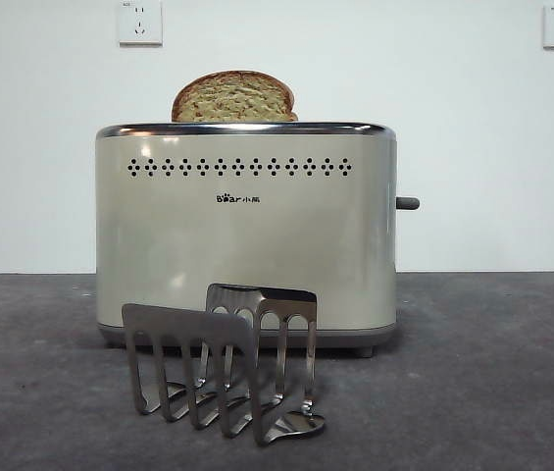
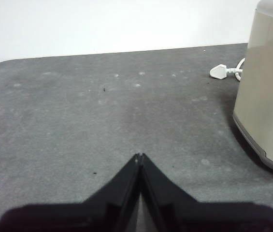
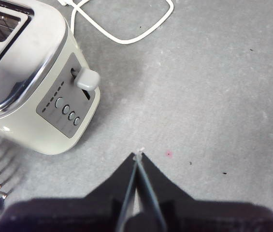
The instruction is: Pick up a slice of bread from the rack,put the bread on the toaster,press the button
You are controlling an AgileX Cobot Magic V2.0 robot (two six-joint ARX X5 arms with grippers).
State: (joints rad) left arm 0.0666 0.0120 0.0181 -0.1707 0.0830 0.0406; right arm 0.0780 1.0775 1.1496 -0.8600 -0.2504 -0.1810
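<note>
Atop toaster (image 1: 246, 235), bread (image 1: 233, 97), seemingly slotted.

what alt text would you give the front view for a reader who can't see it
A slice of bread sticks up from the top of a cream toaster, its grey lever button on the side. A steel rack stands empty in front on the table.

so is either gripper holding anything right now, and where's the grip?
Nothing held. Left gripper and right gripper are both shut on nothing above the table; the slice of bread sits in the toaster.
</note>
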